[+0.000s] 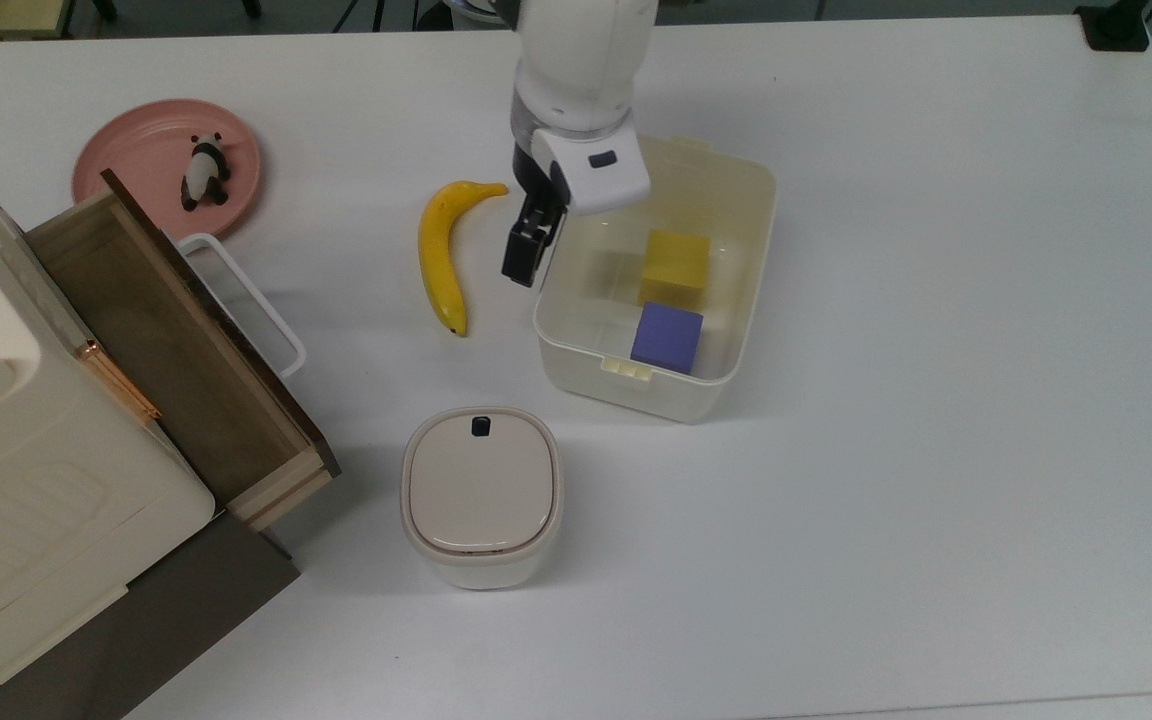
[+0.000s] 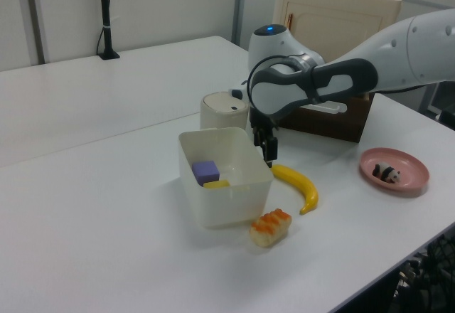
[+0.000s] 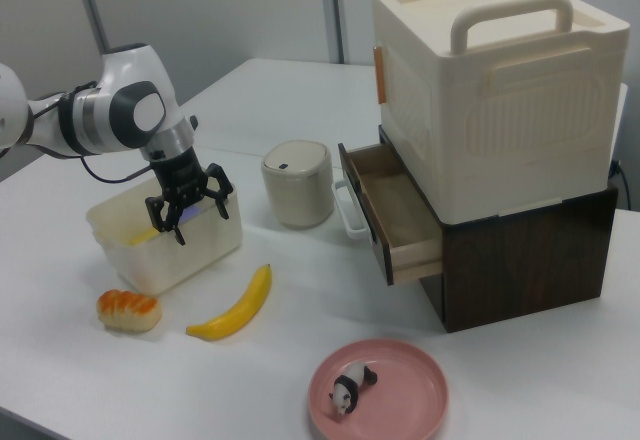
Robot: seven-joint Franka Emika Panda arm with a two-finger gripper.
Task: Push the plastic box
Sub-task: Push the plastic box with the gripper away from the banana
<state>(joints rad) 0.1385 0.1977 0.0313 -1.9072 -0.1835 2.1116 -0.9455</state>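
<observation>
Leftmost in the top view, the cream cabinet (image 1: 6,480) sits with its wooden drawer (image 1: 176,350) pulled out, and beyond it a pink plate (image 1: 141,150) carries a small panda figure (image 1: 204,170). Further along, toward the top view's right, the banana (image 1: 439,255) lies on the white tabletop (image 1: 936,450), apart from everything else, and nearer the camera stands the rounded lidded container (image 1: 481,495) with its black button. Next comes the hand (image 1: 524,252), pointing down at the near long wall of the plastic box (image 1: 748,290), in the gap between banana and box; its fingers are spread wide open and hold nothing, the tips against or just beside the wall. The plastic box sits a little past the tabletop's middle, turned slightly askew, with a yellow block (image 1: 676,265) and a purple block (image 1: 667,337) inside, touching each other. In the left view, an orange-topped sushi piece (image 2: 270,227) rests just beside the box's corner.
</observation>
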